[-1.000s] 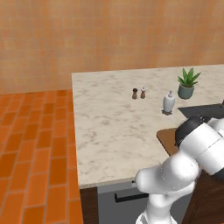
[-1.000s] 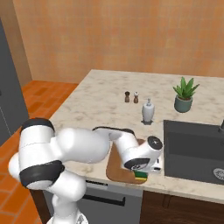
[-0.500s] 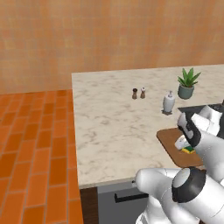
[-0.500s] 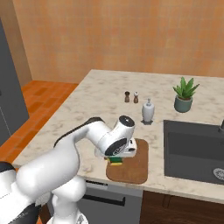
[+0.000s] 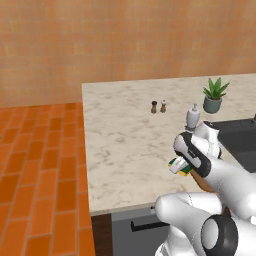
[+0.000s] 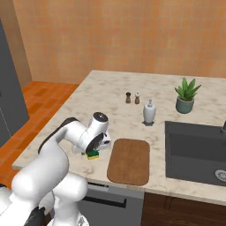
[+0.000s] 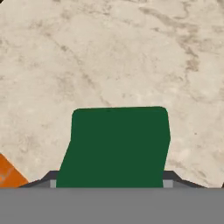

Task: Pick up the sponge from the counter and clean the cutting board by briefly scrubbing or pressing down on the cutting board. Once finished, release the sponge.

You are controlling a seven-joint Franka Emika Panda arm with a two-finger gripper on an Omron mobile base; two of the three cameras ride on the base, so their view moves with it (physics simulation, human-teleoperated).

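Since half a second ago the gripper (image 6: 94, 151) has swung off the cutting board (image 6: 129, 160) and now sits over bare counter (image 6: 112, 90), the board lying just beside it toward the sink (image 6: 196, 152). Sponge (image 7: 116, 146) travels with it: the fingers pinch it on opposite sides, green face toward the hand camera, yellow base showing beneath the hand in the right base view. Whether the sponge touches the counter I cannot tell. Judgement: light, soft, compressible block; scouring top is grippy, so slip risk is low. Best hold is across the short sides at mid-height, squeezing gently, so the base stays flat for pressing.
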